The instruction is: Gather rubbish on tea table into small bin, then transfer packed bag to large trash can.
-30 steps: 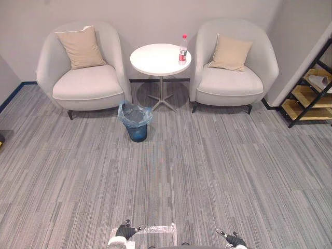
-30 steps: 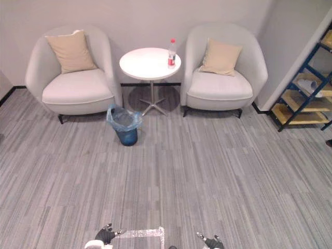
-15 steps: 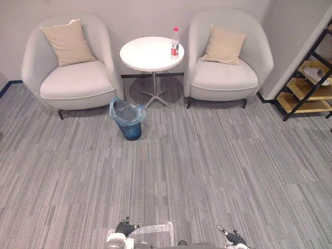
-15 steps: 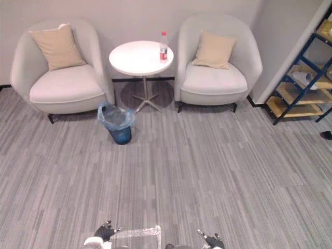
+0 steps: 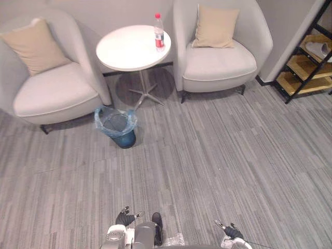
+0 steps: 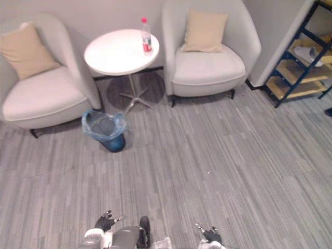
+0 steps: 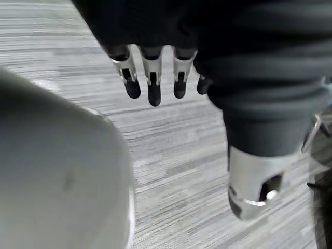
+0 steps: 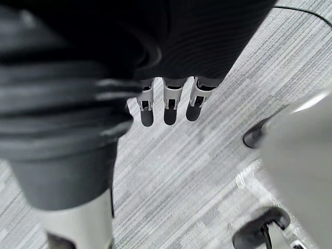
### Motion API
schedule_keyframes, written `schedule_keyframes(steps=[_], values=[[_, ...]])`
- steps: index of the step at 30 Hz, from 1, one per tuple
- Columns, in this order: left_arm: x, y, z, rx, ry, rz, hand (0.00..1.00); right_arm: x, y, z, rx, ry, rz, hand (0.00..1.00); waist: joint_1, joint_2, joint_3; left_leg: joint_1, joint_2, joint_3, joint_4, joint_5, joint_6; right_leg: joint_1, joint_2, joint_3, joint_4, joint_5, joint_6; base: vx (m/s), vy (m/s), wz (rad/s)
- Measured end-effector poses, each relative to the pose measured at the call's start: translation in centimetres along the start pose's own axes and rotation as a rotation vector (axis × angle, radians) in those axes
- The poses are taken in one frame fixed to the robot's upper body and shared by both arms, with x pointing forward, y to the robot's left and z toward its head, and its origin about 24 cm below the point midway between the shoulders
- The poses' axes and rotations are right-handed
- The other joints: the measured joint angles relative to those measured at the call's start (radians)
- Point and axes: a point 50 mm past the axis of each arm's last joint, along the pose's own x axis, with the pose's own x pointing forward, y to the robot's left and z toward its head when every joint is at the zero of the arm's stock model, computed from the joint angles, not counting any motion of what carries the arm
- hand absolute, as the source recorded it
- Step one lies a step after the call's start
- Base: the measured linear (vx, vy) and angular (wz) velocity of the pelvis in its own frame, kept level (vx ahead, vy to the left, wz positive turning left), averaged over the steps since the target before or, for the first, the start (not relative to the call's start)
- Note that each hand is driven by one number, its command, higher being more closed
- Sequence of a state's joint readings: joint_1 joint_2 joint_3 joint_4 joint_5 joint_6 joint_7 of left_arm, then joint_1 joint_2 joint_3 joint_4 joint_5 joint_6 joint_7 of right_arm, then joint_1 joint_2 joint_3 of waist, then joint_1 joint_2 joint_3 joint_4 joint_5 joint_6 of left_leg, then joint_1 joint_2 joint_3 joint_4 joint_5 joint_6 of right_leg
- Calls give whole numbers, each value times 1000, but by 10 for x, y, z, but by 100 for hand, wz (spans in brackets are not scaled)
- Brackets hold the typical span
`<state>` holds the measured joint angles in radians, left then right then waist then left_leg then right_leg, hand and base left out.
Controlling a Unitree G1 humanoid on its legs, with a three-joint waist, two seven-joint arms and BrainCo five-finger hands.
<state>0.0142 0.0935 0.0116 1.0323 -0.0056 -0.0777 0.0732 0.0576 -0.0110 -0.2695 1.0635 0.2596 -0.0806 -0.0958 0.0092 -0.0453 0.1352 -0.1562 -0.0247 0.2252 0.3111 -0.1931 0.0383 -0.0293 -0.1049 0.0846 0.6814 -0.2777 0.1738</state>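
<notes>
Only the viewpoint has advanced toward the round white tea table (image 5: 124,49) and its red-capped clear plastic bottle (image 5: 158,33). Left hand (image 7: 152,83) and right hand (image 8: 169,106) hang straight-fingered and empty, so gathering looks not yet begun.

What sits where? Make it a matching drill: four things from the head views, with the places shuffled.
Things:
1 bottle
2 small bin
3 cushion
4 shelf rack

Places:
A on the floor, lined with a blue bag
B far right, by the wall
C upright on the round table
D leaning on an armchair backrest

Pairs: 1-C, 2-A, 3-D, 4-B
</notes>
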Motion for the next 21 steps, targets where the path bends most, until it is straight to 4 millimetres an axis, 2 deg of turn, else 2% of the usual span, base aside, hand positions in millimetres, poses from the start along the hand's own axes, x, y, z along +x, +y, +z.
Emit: schedule_keyframes(steps=[1, 2, 4, 5, 6, 8, 9, 10, 11, 12, 13, 14, 15, 16, 17, 18, 19, 20, 21], values=[[0, -1, -1, 3, 5, -3, 0, 0, 0, 1, -10, -7, 5, 0, -1, 2, 1, 33, -2, 0, -6, -17, 0, -40, -3, -13, 108, 3, 28, 457, 141, -23], [-1, -2, -2, 8, 10, -9, 0, 0, 1, 4, -22, -20, 12, 0, -5, 3, 3, 86, -5, 1, -29, -30, 3, -96, -18, -53, 237, -2, 19, 387, 86, -11], [-1, -7, -2, 1, 11, -18, 0, 1, 1, 11, -32, -48, 19, 0, -8, 20, 16, 190, -1, -4, -95, -32, 4, -164, -54, -164, 324, -37, -54, 383, 48, -7], [-1, -9, -4, -8, 17, -23, 0, 1, 1, 14, -34, -58, 20, 0, -11, 30, 22, 245, 11, -6, -126, -32, 4, -188, -60, -219, 300, -61, -95, 387, -14, 3], [-1, -9, -5, -15, 23, -23, 0, 1, 1, 15, -37, -65, 22, 0, -13, 30, 22, 275, 22, -13, -135, -32, 4, -219, -57, -254, 242, -77, -118, 436, -70, 13], [-1, -10, -6, -20, 29, -23, 0, 1, 2, 17, -42, -77, 26, 0, -20, 32, 23, 297, 47, -34, -134, -32, 4, -273, -34, -275, 86, -76, -125, 310, -109, 30], [-1, -10, -7, -19, 33, -23, 0, 1, 2, 18, -43, -80, 28, 0, -24, 33, 23, 300, 56, -49, -134, -32, 4, -288, -20, -267, -9, -56, -123, 362, -191, 53], [-2, -8, -9, -13, 38, -21, 0, 1, 2, 17, -57, -75, 28, 0, -26, 20, 16, 306, 50, -74, -133, -35, -7, -282, -2, -239, -211, 72, -133, 371, -205, 59], [-1, -4, -10, -9, 42, -17, 0, 0, -1, 11, -66, -56, 22, 0, -26, -3, 5, 315, 33, -97, -133, -53, -44, -284, -7, -215, -310, 218, -179, 457, -257, 45], [-1, -11, -12, -28, 58, -30, 0, 3, -7, 20, -81, -70, 10, 0, -18, 50, 6, 334, 79, -118, -134, -83, -91, -280, 21, -240, -264, 187, -193, 372, -196, 23], [-3, -16, -16, -36, 73, -41, 0, 4, -13, 23, -107, -74, -2, 0, -17, 78, -9, 331, 101, -128, -131, -77, -103, -265, 40, -246, -283, 166, -201, 443, -230, 6], [-3, -20, -17, -42, 74, -49, 0, 5, -15, 25, -111, -79, -8, 0, -18, 95, -7, 331, 112, -130, -122, -68, -116, -248, 49, -257, -298, 154, -204, 351, -180, 17], [-3, -22, -16, -49, 76, -51, 0, 5, -15, 24, -108, -75, -8, 0, -21, 101, -7, 324, 119, -131, -95, -59, -131, -236, 53, -268, -306, 144, -210, 340, -212, 24], [-2, -23, -12, -53, 67, -54, 0, 5, -15, 25, -106, -77, -11, 0, -23, 98, -3, 284, 127, -134, -1, -44, -156, -210, 57, -274, -317, 128, -216, 302, -214, 26], [-2, -24, -9, -74, 54, -52, 0, 4, -14, 24, -109, -75, -8, 0, -22, 94, 5, 236, 138, -133, 133, -29, -180, -174, 58, -277, -333, 117, -222, 328, -215, 21], [-1, -22, -4, -95, 33, -42, 0, 4, -10, 21, -115, -68, 6, 0, -18, 73, 19, 164, 162, -128, 316, -1, -196, -132, 56, -276, -353, 99, -232, 230, -145, 12], [0, -22, 0, -104, 17, -38, 0, 3, -8, 21, -118, -71, 16, 0, -16, 73, 24, 118, 186, -115, 427, -7, -186, -102, 59, -278, -362, 82, -237, 197, -96, 9], [0, -21, 4, -118, -5, -34, 0, 2, -4, 18, -112, -70, 25, 0, -11, 72, 30, 56, 222, -72, 539, -34, -153, -54, 64, -283, -375, 60, -248, 197, -74, 7], [0, -22, 7, -129, -18, -34, 0, 1, -2, 16, -89, -70, 29, 0, -9, 69, 31, 15, 238, -36, 559, -51, -130, -18, 63, -293, -394, 51, -244, 197, -57, 8]])
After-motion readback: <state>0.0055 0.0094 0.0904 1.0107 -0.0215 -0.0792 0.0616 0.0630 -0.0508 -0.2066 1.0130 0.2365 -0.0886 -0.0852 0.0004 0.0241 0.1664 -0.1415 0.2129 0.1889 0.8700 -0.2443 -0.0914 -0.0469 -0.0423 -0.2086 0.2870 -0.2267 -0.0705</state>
